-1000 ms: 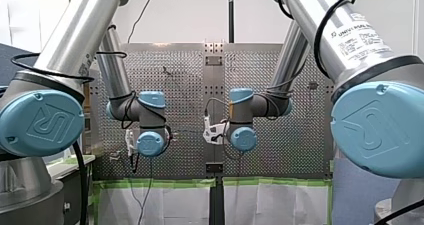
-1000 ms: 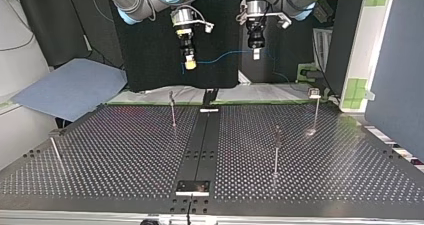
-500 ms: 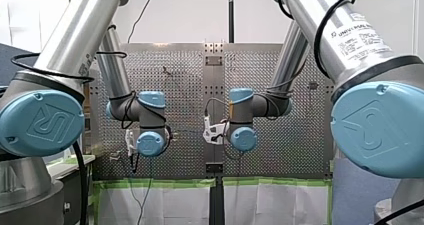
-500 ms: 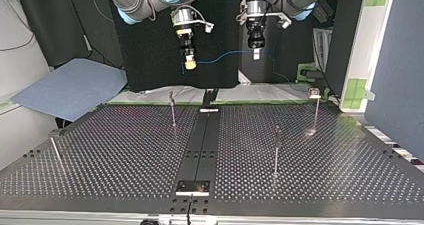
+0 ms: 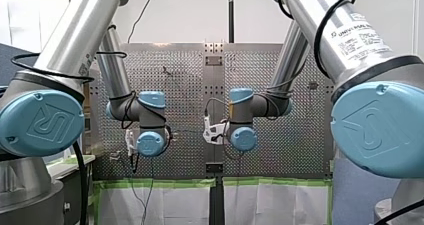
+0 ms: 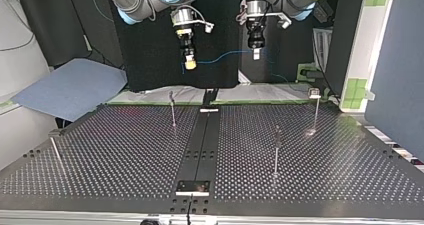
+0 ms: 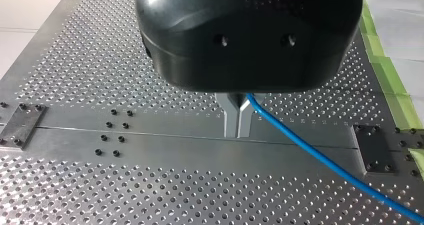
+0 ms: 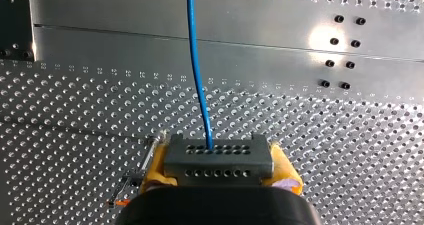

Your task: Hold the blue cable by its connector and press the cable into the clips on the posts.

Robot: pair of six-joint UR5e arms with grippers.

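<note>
From behind the arms little of the work can be seen: the blue joints of my left arm (image 5: 150,143) and my right arm (image 5: 243,138) cover both grippers and whatever they hold. The wrist cameras fill that gap. My right gripper (image 8: 218,166) has its yellow pads clamped on either side of the grey connector (image 8: 218,155), and the blue cable (image 8: 196,60) runs straight out of it over the perforated table (image 8: 350,135). The gripper's own body is cut off at the edge. A small metal piece (image 8: 132,179) sits just beside one pad, and I cannot tell what it is. My left gripper (image 7: 238,120) has its metal fingers pressed together with the cable coming out at their root. They seem to pinch it, though the black housing hides the exact grip. Only the view from across the table shows the whole span: the cable hangs in a shallow curve between the two grippers, up in the air, above the posts and touching none. I count two arms, two grippers, one cable, one connector and four thin posts: one left of the centre strip (image 6: 173,112), one right of it and nearer that camera (image 6: 276,152), one far right (image 6: 315,112), and a leaning one far left (image 6: 55,150). The clips on their tops are too small to make out.
</note>
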